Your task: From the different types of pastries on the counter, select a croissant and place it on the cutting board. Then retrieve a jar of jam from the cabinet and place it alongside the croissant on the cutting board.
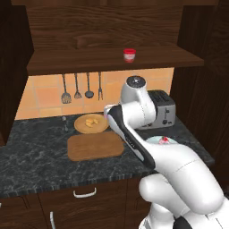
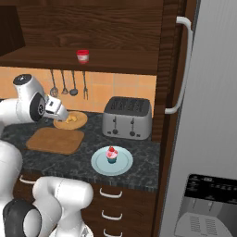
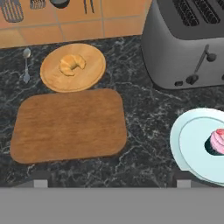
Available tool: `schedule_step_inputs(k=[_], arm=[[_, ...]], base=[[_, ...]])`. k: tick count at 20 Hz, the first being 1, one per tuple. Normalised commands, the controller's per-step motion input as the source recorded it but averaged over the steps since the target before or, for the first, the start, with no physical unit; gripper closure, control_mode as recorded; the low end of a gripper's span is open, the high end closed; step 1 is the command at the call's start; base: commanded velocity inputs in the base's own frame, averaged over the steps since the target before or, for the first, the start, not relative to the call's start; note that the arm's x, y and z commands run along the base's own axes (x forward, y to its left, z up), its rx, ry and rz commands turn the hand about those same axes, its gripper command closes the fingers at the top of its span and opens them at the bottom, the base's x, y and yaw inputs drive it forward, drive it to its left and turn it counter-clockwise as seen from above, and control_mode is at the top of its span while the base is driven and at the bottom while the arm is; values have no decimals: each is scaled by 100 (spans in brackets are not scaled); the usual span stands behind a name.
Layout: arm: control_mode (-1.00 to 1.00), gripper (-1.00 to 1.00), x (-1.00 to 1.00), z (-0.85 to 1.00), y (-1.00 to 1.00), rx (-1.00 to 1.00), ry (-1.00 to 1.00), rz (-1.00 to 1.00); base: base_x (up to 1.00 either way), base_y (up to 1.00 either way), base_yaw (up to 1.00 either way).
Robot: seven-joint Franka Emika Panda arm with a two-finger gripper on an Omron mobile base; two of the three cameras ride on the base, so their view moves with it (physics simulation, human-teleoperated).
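Hand view: the gripper (image 3: 109,181) is hanging with jaws wide apart and gripping nothing, above the counter (image 3: 144,118).
The cutting board (image 3: 70,124) is lying bare; the croissant (image 3: 72,64) is sitting on the round plate (image 3: 87,76) just behind it, and the jam jar (image 1: 129,55) is standing on the cabinet shelf (image 1: 80,58).

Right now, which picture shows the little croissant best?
The hand view. It looks down at a slant on the croissant, so its curved shape shows clearly on the round wooden plate. In the left base view it is a small yellow blob, and in the right base view the arm partly crowds it.
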Motion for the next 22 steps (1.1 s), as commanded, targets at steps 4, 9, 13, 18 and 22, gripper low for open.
schedule_step_inputs(k=[4, 9, 13, 18, 22], arm=[[-100, -100, 58, 0, 51, 3, 0, -2], [-100, -100, 62, -10, 47, 0, 0, -4], [-100, -100, 64, -17, 40, 0, 0, -4], [-100, -100, 73, -28, 12, 0, 0, -2], [-100, -100, 45, -12, 30, -1, 0, -3]], base=[[0, 0, 0], [0, 0, 0], [0, 0, 0], [0, 0, 0], [0, 0, 0]])
